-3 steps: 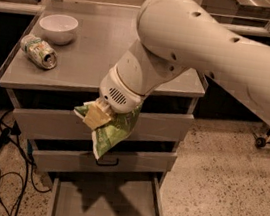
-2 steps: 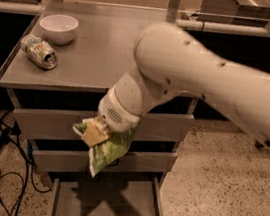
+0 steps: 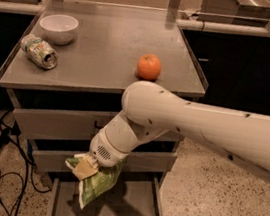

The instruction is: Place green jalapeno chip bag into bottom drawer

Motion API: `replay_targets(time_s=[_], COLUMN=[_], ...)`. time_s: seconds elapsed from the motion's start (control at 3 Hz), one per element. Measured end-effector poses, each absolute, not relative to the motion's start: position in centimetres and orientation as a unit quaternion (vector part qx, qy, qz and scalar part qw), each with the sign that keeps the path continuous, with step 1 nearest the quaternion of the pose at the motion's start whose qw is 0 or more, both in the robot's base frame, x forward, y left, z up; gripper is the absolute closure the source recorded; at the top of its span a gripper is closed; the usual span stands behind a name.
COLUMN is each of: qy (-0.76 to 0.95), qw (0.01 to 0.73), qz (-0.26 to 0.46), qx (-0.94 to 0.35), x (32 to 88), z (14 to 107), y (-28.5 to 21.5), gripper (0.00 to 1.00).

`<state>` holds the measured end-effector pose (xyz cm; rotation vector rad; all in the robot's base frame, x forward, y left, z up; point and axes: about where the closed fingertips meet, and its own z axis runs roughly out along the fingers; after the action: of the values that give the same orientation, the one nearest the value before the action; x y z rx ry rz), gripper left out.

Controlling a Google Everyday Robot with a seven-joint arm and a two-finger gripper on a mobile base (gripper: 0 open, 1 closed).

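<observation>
Nearest, the bottom drawer (image 3: 129,215) stands pulled out, its grey floor showing. Above it hangs the green jalapeno chip bag (image 3: 97,188), drooping from the gripper (image 3: 84,167), whose tan fingers (image 3: 83,169) are clamped on the bag's upper edge. The white arm (image 3: 198,127) reaches in from the right and bends down before the upper drawers (image 3: 57,123). Behind, the counter (image 3: 103,49) bears an orange (image 3: 149,66), a crushed can (image 3: 39,51) and a white bowl (image 3: 58,28).

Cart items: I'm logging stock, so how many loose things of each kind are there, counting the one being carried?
White bowl: 1
Crushed can: 1
Orange: 1
Green chip bag: 1, held by the gripper over the open bottom drawer
Total: 4
</observation>
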<state>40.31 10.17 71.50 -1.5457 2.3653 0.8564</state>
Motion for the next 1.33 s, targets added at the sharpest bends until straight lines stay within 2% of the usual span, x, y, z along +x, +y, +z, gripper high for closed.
replay_targets(time_s=[0.67,1.0,1.33], qy=[0.797,0.805,0.826], qw=[0.085,0.077,0.072], qz=[0.298,0.312,0.317], qx=[-0.518,-0.499,-0.461], x=[39.9,39.6,40.4], z=[70.3,67.3,60.3], y=[10.5,11.1,12.2], gripper=[1.00,1.00,1.00])
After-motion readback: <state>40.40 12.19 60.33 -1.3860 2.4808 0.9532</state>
